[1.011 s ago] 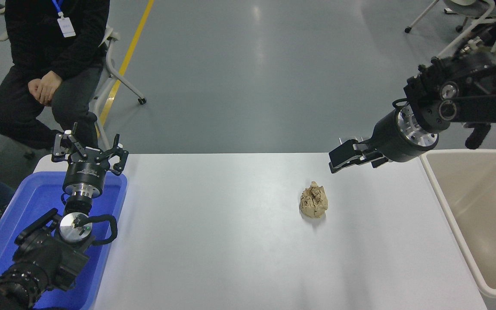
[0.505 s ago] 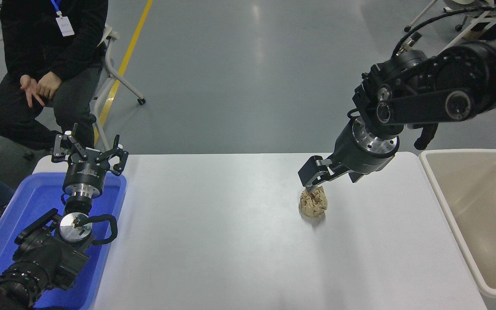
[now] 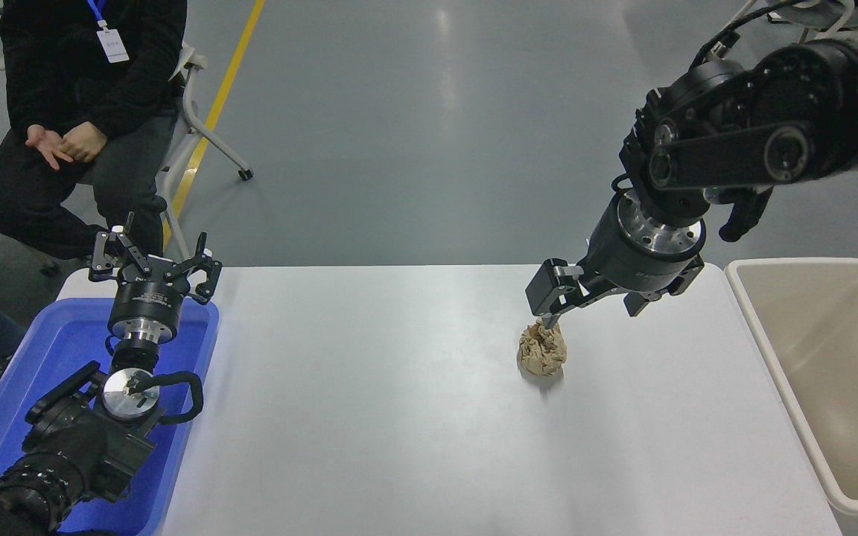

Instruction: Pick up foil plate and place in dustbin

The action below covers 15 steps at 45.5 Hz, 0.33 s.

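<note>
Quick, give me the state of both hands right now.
Left hand: open, holding nothing, parked over the blue tray.
Right hand: at the top of the tan paper ball; open, holding nothing.

Crumpled tan paper ball (image 3: 542, 350), glossy plastic dustbin (image 3: 786, 368)

You saw two black arms. The right arm (image 3: 757, 141) was built of bulky rounded housings with round caps at the joints, and a black cable looped over its top. Its wrist was a black cylinder with a silver ring of small screws, and the right gripper (image 3: 557, 313) was black and blocky. The left arm (image 3: 79, 439) had a black cable curling beside a silver disc, then a black-and-silver wrist. The left gripper (image 3: 153, 264) had thin black linked fingers (image 3: 105, 253) dotted with pale screws.
</note>
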Available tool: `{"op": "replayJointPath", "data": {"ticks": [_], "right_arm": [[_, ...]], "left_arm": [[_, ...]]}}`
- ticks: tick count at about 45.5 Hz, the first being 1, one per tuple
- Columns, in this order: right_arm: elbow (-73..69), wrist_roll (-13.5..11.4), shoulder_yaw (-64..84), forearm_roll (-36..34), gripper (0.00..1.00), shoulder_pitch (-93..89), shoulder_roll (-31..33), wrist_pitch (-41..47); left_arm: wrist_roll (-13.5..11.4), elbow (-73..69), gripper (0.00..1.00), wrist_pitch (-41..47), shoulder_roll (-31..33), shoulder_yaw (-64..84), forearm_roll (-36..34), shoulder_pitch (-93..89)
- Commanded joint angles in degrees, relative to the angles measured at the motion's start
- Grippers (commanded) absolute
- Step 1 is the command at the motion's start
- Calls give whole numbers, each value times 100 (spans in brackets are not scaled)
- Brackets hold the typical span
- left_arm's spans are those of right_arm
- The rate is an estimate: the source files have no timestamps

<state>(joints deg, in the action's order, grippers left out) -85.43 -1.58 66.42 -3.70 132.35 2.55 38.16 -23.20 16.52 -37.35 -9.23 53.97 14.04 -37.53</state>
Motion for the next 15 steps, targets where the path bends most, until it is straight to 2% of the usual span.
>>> {"op": "replayJointPath", "data": {"ticks": [1, 15], "right_arm": [[-27, 0, 38, -183, 100, 63, -18, 262], [-27, 0, 82, -183, 100, 54, -18, 482]], "left_arm": [[0, 0, 99, 0, 0, 0, -7, 1], [0, -8, 99, 0, 0, 0, -7, 1]]}}
